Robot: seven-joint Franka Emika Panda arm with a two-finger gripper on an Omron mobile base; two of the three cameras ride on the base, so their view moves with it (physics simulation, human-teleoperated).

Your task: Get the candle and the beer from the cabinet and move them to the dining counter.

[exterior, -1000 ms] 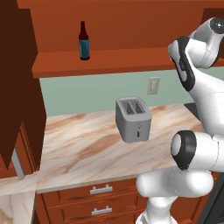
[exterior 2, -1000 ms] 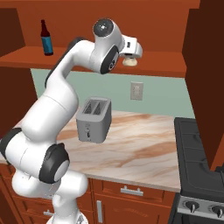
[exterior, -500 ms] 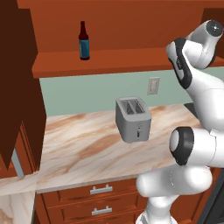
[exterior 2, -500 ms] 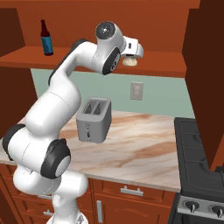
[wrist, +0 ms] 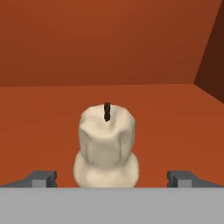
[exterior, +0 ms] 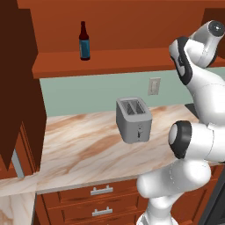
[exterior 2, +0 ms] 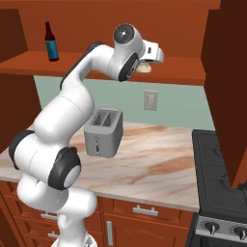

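My end effector (wrist: 112, 178) is spread wide apart, candle (wrist: 106, 146) sitting centre frame between the tips, beer (exterior 2: 50, 42) way off upper left

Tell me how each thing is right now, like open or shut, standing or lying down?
gripper: open, one fingertip on each side of the candle, not gripping.
candle: upright on the cabinet floor, unlit.
beer: upright in the cabinet.
cabinet: open.
toaster: upright on the counter, slots empty.
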